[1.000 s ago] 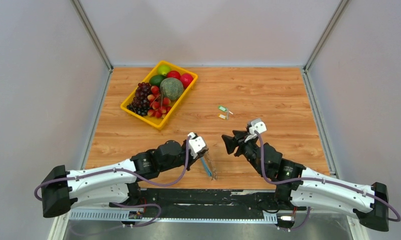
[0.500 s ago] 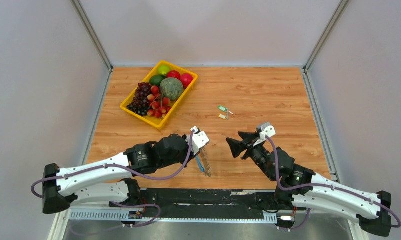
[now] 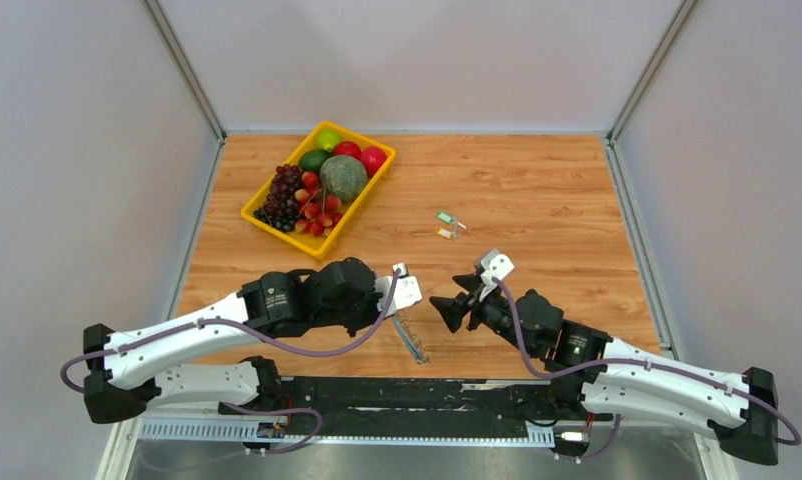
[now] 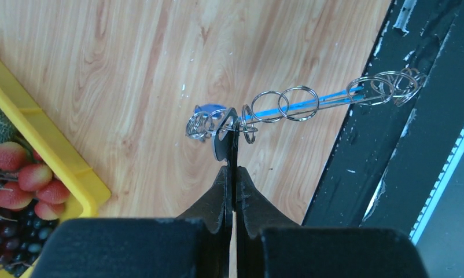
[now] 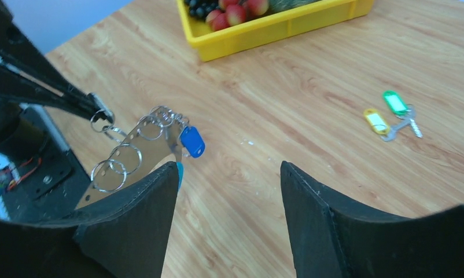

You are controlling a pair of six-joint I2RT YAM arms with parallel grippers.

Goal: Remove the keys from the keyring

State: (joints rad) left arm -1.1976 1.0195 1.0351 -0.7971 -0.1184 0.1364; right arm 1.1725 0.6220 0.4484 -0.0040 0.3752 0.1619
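Observation:
The keyring (image 3: 410, 337) is a silvery strip of linked rings with a light-blue strip. It hangs from my left gripper (image 3: 398, 312), which is shut on its upper end, near the table's front edge. In the left wrist view the keyring (image 4: 299, 103) runs right from the gripper (image 4: 231, 169), with a blue key (image 4: 209, 109) at the held end. My right gripper (image 3: 443, 313) is open, just right of the keyring. In the right wrist view the gripper (image 5: 229, 168) has the keyring (image 5: 131, 153) and blue key (image 5: 192, 142) beside its left finger. A green key (image 3: 444, 216) and a yellow key (image 3: 444, 234) lie loose on the table. No black key shows.
A yellow tray (image 3: 267, 222) of fruit stands at the back left. The black base rail (image 3: 407, 395) runs along the table's front edge under the keyring. Grey walls close in both sides and the back.
My right gripper has moved left, close to the keyring, still open. My left gripper stays shut on the keyring, whose lower end has swung a little.

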